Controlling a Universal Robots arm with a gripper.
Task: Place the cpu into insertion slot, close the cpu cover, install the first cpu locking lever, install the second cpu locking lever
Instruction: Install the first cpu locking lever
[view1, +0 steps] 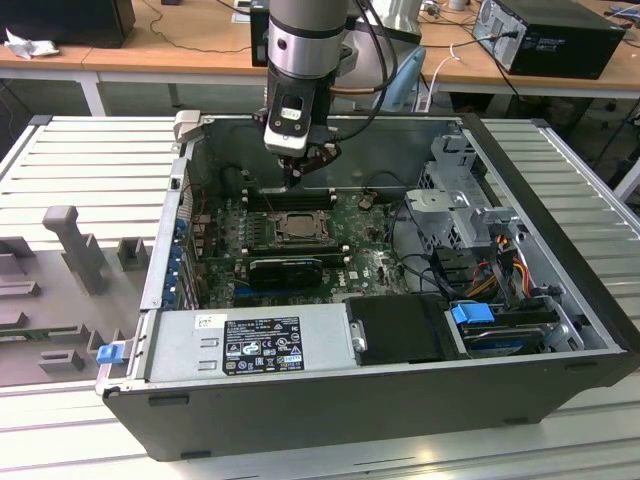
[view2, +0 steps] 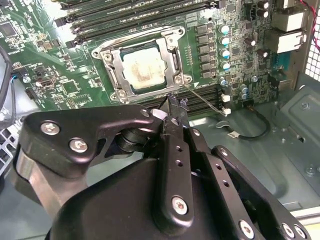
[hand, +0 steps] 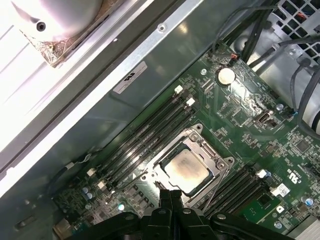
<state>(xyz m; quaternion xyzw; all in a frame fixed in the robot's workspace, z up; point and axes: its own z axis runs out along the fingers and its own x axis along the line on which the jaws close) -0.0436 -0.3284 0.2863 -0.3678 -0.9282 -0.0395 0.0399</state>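
Hanging in the upper middle of the exterior view, the gripper (view1: 292, 180) is pointing down into the open computer case (view1: 560, 330), which is lying on the slatted worktop (view1: 90, 150). Its jaws are sitting pressed together with nothing visible between them. Their tip is hovering over the black memory slots (view1: 290, 197), just beyond the insertion slot (view1: 322, 228) near the frame's centre. The cpu (view2: 144, 70) is lying flat inside that slot, its pale metal top showing a dull smear. The cpu cover (view2: 115, 64) is lying down around the chip, framing it through its central opening. In the second wrist view a thin silvery lever (view2: 202, 96) is sticking out from the socket's corner over the green board (view2: 30, 55). Its near end is lying just beside the tip of the jaws; whether they are touching cannot be told.
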